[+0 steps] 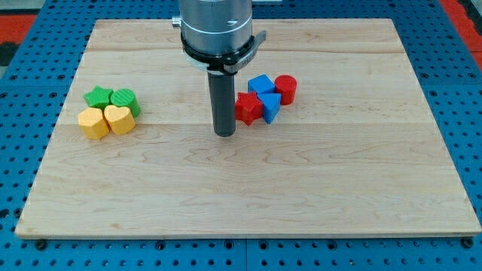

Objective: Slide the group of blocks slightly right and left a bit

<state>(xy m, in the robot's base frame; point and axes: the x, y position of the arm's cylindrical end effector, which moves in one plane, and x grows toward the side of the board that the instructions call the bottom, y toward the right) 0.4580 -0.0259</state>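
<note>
the tip (225,133) is seen resting on the wooden board (248,196), just left of the red star block (247,108); whether they touch cannot be told. nothing is held by the bare rod, which has no jaws. a tight cluster is formed near the view's centre by the red star, a blue cube (261,84), a blue triangular block (270,106) and a red cylinder (285,88). well apart, at the view's left, a green star (98,96), a green block (123,99), a yellow block (93,123) and a yellow heart (119,119) are grouped.
</note>
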